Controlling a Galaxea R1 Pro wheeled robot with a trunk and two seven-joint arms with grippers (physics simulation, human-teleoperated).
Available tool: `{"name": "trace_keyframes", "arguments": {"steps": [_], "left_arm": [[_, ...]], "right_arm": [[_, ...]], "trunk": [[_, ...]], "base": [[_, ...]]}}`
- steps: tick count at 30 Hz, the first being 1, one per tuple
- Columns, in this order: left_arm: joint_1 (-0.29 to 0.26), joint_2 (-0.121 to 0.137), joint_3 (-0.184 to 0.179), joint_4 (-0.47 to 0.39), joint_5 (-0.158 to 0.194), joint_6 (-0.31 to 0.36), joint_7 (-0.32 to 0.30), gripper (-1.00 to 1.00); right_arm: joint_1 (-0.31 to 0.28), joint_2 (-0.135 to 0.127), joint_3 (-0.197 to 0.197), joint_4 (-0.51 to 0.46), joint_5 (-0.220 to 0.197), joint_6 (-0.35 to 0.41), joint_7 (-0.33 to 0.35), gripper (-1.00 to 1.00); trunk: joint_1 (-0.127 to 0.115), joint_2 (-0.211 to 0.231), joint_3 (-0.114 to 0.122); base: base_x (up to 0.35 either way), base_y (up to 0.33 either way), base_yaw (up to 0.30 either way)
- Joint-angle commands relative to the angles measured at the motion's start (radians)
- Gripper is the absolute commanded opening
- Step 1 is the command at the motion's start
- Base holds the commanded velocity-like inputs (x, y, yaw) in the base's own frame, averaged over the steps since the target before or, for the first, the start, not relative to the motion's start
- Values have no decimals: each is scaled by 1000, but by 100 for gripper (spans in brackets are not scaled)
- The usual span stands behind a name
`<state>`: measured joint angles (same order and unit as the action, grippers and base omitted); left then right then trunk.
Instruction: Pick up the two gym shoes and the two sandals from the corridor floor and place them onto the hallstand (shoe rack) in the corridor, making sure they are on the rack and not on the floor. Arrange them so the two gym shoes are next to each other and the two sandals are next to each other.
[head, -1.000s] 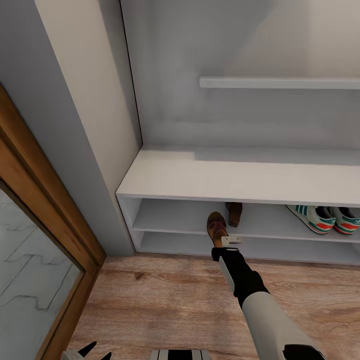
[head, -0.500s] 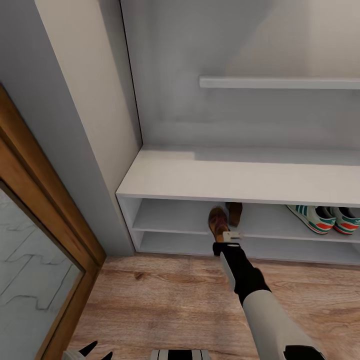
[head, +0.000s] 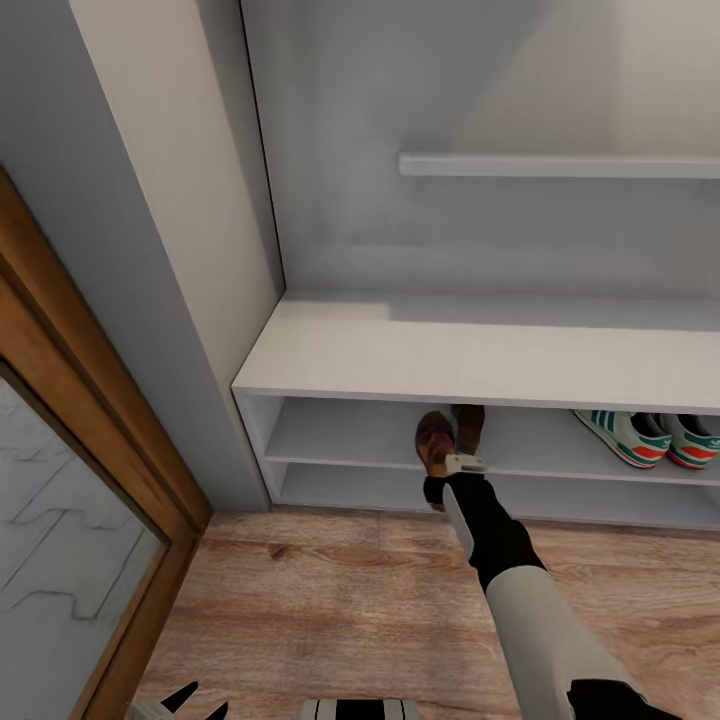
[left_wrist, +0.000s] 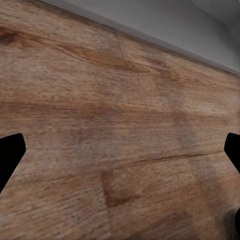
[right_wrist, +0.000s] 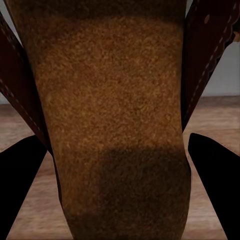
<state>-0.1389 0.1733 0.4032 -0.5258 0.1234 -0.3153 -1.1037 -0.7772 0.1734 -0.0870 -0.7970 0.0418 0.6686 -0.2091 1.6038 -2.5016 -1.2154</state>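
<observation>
My right gripper (head: 452, 468) is shut on a dark brown sandal (head: 434, 440) with a tan insole (right_wrist: 107, 100), holding it at the front edge of the hallstand's (head: 340, 355) upper open shelf. I cannot tell whether the sandal rests on the shelf. Black fingers (right_wrist: 20, 185) flank it in the right wrist view. The other sandal (head: 468, 424) stands on the same shelf, just right of and behind the held one. Two gym shoes (head: 625, 437) (head: 695, 440) sit side by side further right on that shelf. My left gripper (head: 185, 700) hangs open over the corridor floor (left_wrist: 115, 125).
A grey wall pillar (head: 170, 250) and a wood-framed glass door (head: 70, 480) stand to the left of the hallstand. A wall shelf (head: 560, 165) hangs above the bench top. The lower shelf (head: 350, 488) holds nothing in the part I see. Floor planks (head: 320, 600) stretch in front.
My right gripper has pushed forward and slightly up, carrying the sandal deeper into the upper shelf and closer to the other sandal. The left gripper has stayed put.
</observation>
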Motion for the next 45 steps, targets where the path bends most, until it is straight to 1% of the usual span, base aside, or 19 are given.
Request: {"name": "trace_keyframes", "arguments": {"steps": [1,7,15,21,45], "left_arm": [[-1,0,2,1,1,-5,-4,100],[-1,0,2,1,1,-5,-4,100],[-1,0,2,1,1,-5,-5,100],[-1,0,2,1,1,-6,-6,100],[-1,-2,2,1,1,-6,-8,100]], "right_arm": [[-1,1,-3,0,0,5,0,-100],[-1,1,-2,2,-6,5,0,-100],[-1,1,-3,-1,-7,5,0,-100],[-1,1,-2,-2,-7,5,0,-100],[-1,1,-4,-4,-5,5,1,-100]], "trunk": [[0,0,-1],[0,0,-1],[0,0,-1],[0,0,-1],[0,0,-1]], "base": [[6,0,0],[121,0,0],[43,0,0],[206,0,0],[85,0,0]]}}
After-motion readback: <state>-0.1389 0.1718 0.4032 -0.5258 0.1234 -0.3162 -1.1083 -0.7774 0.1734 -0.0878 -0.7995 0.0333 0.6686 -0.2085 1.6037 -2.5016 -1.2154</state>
